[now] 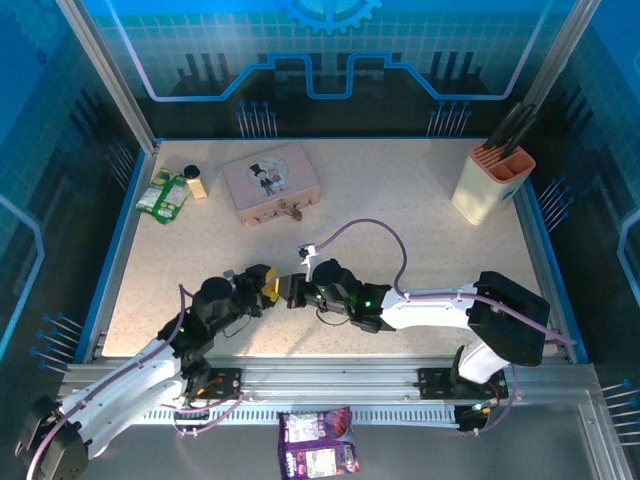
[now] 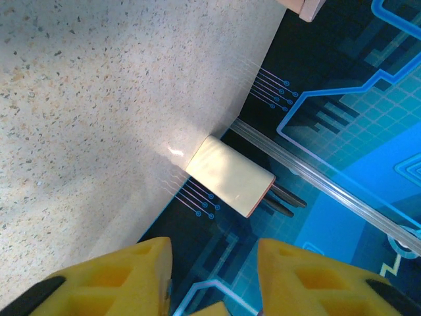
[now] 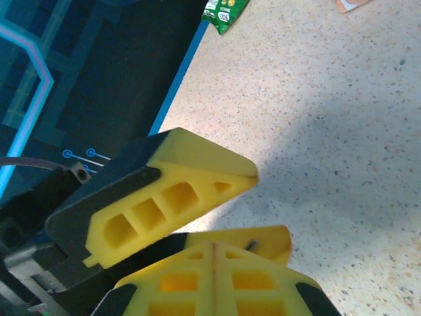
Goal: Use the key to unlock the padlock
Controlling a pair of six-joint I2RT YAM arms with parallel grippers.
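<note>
The pink box [image 1: 270, 180] sits at the back of the table, and the small brass padlock [image 1: 292, 212] hangs at its front edge. Both grippers meet tip to tip near the table's front middle, far from the padlock. My left gripper [image 1: 272, 287] [image 2: 214, 263] is open, and its yellow fingers [image 3: 177, 187] straddle the tips of my right gripper [image 1: 293, 290] [image 3: 214, 249]. The right gripper's jaws are pressed together. A tiny dark sliver, the key [image 3: 252, 245], pokes out beside their tips; most of it is hidden.
A cream knife block [image 1: 492, 185] [image 2: 230, 176] stands at the back right. Green snack packets [image 1: 162, 195] [image 3: 223, 13] and a small bottle [image 1: 195, 182] lie at the back left. A purple packet [image 1: 318, 443] lies below the front rail.
</note>
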